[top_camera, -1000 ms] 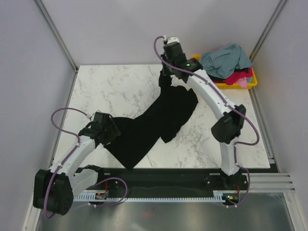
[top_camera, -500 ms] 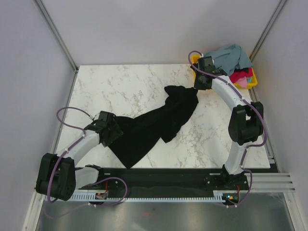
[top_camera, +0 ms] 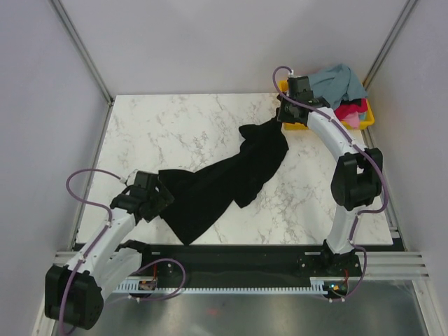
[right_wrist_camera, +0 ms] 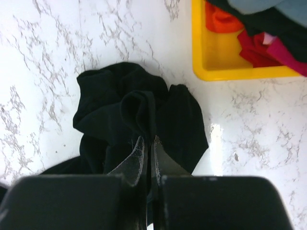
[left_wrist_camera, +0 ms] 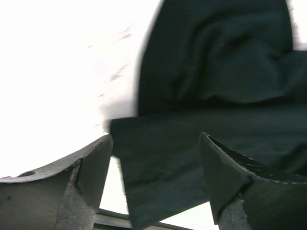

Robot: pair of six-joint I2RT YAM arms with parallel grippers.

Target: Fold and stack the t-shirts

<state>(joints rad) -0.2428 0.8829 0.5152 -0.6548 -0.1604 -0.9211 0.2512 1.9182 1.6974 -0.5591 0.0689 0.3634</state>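
Right gripper (right_wrist_camera: 148,140) pinched shut on black t-shirt (top_camera: 224,178), upper right. Left gripper (left_wrist_camera: 156,143) wide open, holding nothing, lower left.

The overhead view is evenly, softly lit, with only faint shadows beneath the arms. The marble bench (top_camera: 175,126) reads bright, and the black t-shirt (top_camera: 231,175) is a dark mass with almost no detail. In the left wrist view the bench is blown out to pure white toward 10 o'clock. The cloth and bench are soft, but the left pincer (left_wrist_camera: 156,139) is fairly sharp. The right wrist view is sharp, with a glare patch on the marble at 4 o'clock and the right pincer (right_wrist_camera: 148,143) dark at 6 o'clock.
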